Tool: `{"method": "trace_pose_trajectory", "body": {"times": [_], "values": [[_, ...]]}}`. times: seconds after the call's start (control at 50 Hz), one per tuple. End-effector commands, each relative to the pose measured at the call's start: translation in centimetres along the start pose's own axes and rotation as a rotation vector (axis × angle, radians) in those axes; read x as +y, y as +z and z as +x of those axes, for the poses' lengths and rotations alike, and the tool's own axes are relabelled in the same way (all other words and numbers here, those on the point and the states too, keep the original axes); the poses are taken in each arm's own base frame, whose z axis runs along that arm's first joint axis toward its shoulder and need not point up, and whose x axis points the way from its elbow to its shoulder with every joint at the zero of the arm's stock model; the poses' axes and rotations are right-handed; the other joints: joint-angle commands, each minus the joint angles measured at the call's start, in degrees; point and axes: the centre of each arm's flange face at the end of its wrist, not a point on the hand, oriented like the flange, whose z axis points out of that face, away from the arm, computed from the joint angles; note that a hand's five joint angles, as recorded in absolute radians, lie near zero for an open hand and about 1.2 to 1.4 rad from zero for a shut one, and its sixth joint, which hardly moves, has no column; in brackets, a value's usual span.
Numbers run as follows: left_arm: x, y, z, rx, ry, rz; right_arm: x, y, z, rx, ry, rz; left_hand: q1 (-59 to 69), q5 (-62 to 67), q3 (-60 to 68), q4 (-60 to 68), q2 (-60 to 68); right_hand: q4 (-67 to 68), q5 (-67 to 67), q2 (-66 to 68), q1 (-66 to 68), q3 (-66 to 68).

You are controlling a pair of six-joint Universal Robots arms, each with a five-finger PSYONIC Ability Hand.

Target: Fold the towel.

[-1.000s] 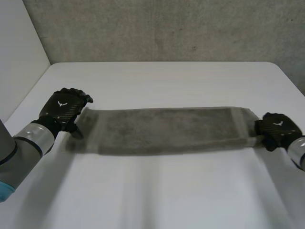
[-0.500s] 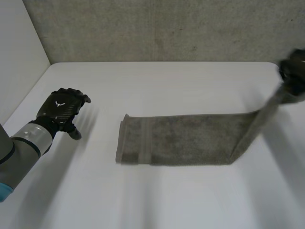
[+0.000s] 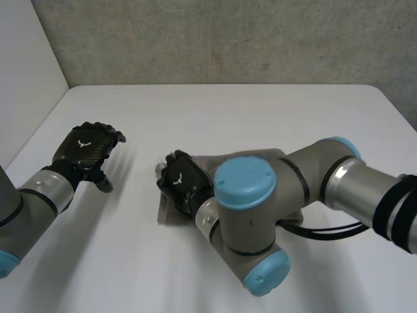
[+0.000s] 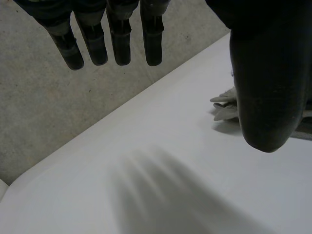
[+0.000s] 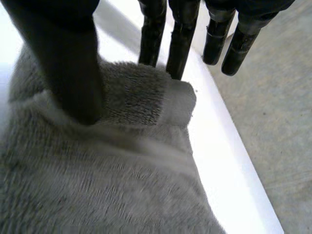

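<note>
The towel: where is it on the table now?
In the head view the towel lies near the table's middle, partly under the right arm, its edge pinched by the right hand.

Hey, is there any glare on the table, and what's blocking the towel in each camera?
Head view: no glare on the table; the right arm covers most of the towel. Left wrist view: the thumb of the left hand hides all but a towel corner. Right wrist view: the thumb of the right hand covers part of the towel's end.
</note>
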Motion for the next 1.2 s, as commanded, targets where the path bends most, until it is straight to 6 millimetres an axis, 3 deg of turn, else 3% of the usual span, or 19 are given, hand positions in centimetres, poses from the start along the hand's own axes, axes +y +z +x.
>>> {"method": "trace_pose_trajectory", "body": {"times": [0.02,0.08,0.1,0.12,0.16,0.24,0.28,0.3,0.34,0.36,0.4,0.58,0.7,0.74,0.76,0.78,0.92,1.04,1.2], "values": [[-0.7,0.2,-0.1,-0.003,0.008,0.024,-1.9,-2.5,3.5,0.078,0.113,0.018,-1.29,-0.58,-2.96,-3.36,0.34,-4.37,-23.65,-25.61,-23.95,-2.49],[-1.5,0.3,0.5,0.015,0.013,0.050,-2.9,-4.4,6.6,0.143,0.219,0.041,-1.29,-0.59,-2.96,-3.36,0.34,-4.37,-23.65,-25.61,-23.95,-2.49],[-1.5,0.3,0.5,0.015,0.013,0.050,-2.6,-5.3,8.4,0.182,0.262,0.037,-1.29,-0.59,-2.96,-3.36,0.34,-4.37,-23.65,-25.61,-23.95,-2.49],[-2.1,0.4,1.1,0.034,0.008,0.072,-2.6,-5.3,8.4,0.182,0.263,0.037,-1.29,-0.59,-2.96,-3.36,0.34,-4.37,-23.65,-25.61,-23.95,-2.49],[-2.6,0.3,1.9,0.056,0.000,0.088,-1.4,-7.3,10.7,0.235,0.316,-0.002,-1.29,-0.59,-2.96,-3.36,0.34,-4.37,-23.65,-25.61,-23.95,-2.49],[-3.9,0.0,3.3,0.094,-0.032,0.126,0.8,-8.9,11.2,0.245,0.346,-0.068,-1.12,-0.42,-2.96,-3.36,0.50,-4.37,-23.65,-25.61,-23.95,-2.49],[-4.4,-0.2,3.9,0.112,-0.042,0.138,4.0,-10.3,11.2,0.251,0.381,-0.153,-1.12,-0.42,-2.96,-3.36,0.50,-4.37,-23.65,-25.61,-23.95,-2.49],[-4.7,-0.3,4.6,0.132,-0.048,0.150,4.0,-10.3,11.2,0.251,0.381,-0.154,-1.12,-0.42,-2.96,-3.36,0.50,-4.37,-23.65,-25.61,-23.95,-2.49],[-5.2,-0.4,5.4,0.154,-0.048,0.162,6.7,-11.4,11.2,0.242,0.420,-0.203,-1.12,-0.42,-2.96,-3.36,0.50,-4.37,-23.65,-25.61,-23.95,-2.49],[-5.4,-0.5,6.0,0.172,-0.045,0.170,6.7,-11.4,11.2,0.242,0.421,-0.203,-1.12,-0.42,-2.96,-3.36,0.50,-4.37,-23.65,-25.61,-23.95,-2.49],[-5.4,-0.5,6.5,0.185,-0.044,0.170,9.0,-11.9,11.0,0.237,0.452,-0.228,-1.12,-0.42,-2.96,-3.36,0.50,-4.37,-23.65,-25.61,-23.95,-2.49],[-4.9,-0.6,7.9,0.212,-0.046,0.155,12.8,-11.8,10.2,0.231,0.498,-0.259,-1.12,-0.42,-2.96,-3.36,0.50,-4.37,-5.45,-7.40,-5.75,-2.49],[-4.8,-0.6,7.9,0.193,-0.049,0.146,14.3,-10.9,9.3,0.210,0.513,-0.281,-1.12,-0.42,-2.96,-3.36,0.50,-4.37,9.57,7.61,9.27,-2.49],[-4.7,-0.7,7.9,0.195,-0.049,0.143,14.9,-10.4,9.3,0.213,0.513,-0.280,-1.12,-0.42,-2.96,-3.36,0.50,-4.37,35.00,33.05,34.70,-2.49],[-4.7,-0.7,7.9,0.195,-0.049,0.145,14.9,-10.4,9.3,0.213,0.513,-0.280,-1.12,-0.42,-2.96,-3.36,0.50,-4.37,35.13,33.18,34.83,-2.49],[-4.6,-0.7,8.0,0.195,-0.049,0.143,15.1,-10.3,9.4,0.219,0.513,-0.280,-1.12,-0.42,-2.96,-3.36,0.50,-4.37,46.23,44.28,45.93,-2.49],[-4.5,-0.7,8.0,0.193,-0.049,0.144,15.7,-10.8,9.8,0.235,0.529,-0.301,-1.12,-0.42,-2.96,-3.36,0.50,-4.37,46.35,44.39,46.05,-2.49],[-4.5,-0.8,7.9,0.191,-0.050,0.142,16.2,-13.1,11.3,0.259,0.561,-0.324,-1.12,-0.42,-2.96,-3.36,0.50,-4.37,46.35,44.39,46.05,-2.49],[-4.3,-0.8,7.5,0.178,-0.052,0.136,15.8,-17.3,16.7,0.319,0.568,-0.296,-1.29,-0.58,-2.96,-3.36,0.34,-4.37,46.35,44.39,46.05,-2.49]]}}
